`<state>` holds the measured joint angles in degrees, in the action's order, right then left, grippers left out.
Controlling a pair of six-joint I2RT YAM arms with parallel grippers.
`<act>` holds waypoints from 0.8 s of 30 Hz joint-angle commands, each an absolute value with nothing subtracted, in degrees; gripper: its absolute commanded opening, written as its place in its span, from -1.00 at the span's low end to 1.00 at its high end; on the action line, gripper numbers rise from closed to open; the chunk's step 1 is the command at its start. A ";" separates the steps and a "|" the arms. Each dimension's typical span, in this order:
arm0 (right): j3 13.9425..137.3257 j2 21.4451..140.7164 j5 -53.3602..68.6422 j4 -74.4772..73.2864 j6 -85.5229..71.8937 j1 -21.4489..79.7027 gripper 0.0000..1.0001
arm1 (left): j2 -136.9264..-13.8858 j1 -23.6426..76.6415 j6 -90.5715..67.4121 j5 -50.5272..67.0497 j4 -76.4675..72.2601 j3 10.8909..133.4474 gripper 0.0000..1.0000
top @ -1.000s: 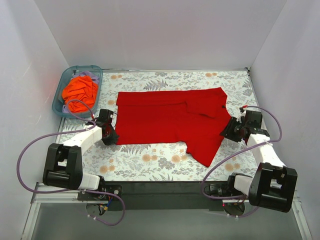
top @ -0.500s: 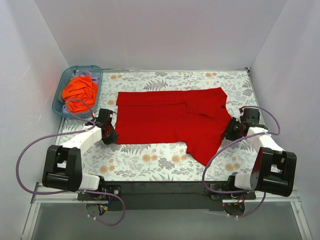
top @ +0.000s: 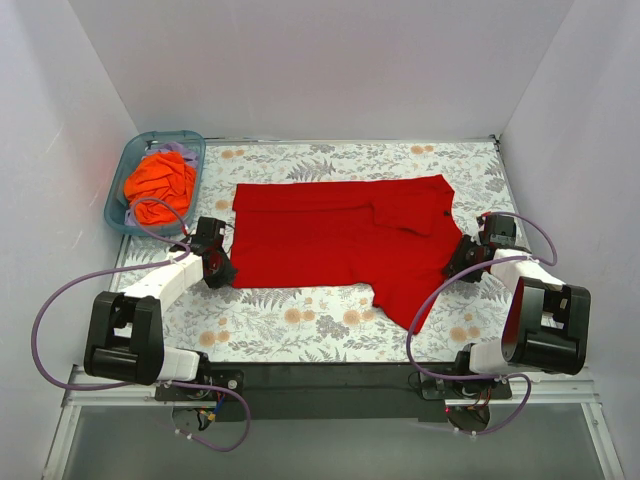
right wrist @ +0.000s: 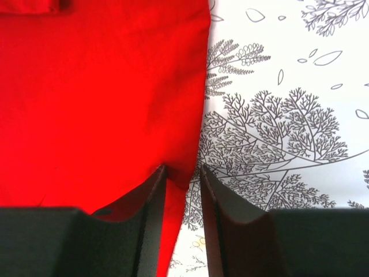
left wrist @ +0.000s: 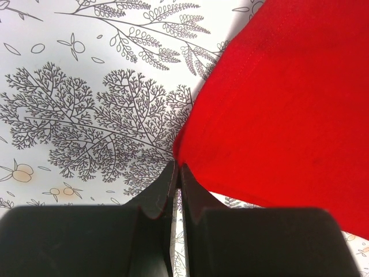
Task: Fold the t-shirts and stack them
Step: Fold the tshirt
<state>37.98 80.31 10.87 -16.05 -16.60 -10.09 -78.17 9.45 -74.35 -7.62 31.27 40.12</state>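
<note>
The red t-shirt (top: 340, 235) lies spread on the floral table, partly folded, with one part trailing toward the near right. My left gripper (top: 222, 272) sits at its near left corner. In the left wrist view the jaws (left wrist: 176, 167) are shut, with the corner of the red cloth (left wrist: 288, 104) pinched at their tips. My right gripper (top: 455, 268) is at the shirt's right edge. In the right wrist view it (right wrist: 183, 170) is open, with the red cloth's edge (right wrist: 98, 86) lying between the fingers. The orange t-shirt (top: 160, 178) lies crumpled in the bin.
The teal plastic bin (top: 115, 205) stands at the far left corner of the table, with a bit of purple cloth under the orange shirt. White walls close in the table on three sides. Purple cables loop beside both arms.
My right gripper has moved in toward the red shirt's right edge, and its arm has swung toward the back of the table. The left gripper and the shirt have stayed put.
</note>
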 commanded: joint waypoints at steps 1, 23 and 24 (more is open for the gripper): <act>37.36 80.77 10.72 -13.62 -16.35 -10.28 -0.29 | -76.03 9.32 -74.09 -9.40 30.59 40.17 -1.00; 41.40 76.99 3.95 -23.55 -15.29 -11.69 -0.97 | -72.16 7.91 -76.37 -13.88 37.09 41.92 -1.00; 41.57 77.08 4.48 -24.08 -15.29 -11.69 -0.97 | -71.90 7.91 -76.46 -13.80 37.26 42.10 -1.00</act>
<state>39.22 78.19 5.96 -21.37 -15.64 -11.27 -74.43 8.51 -75.92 -10.50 35.33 40.25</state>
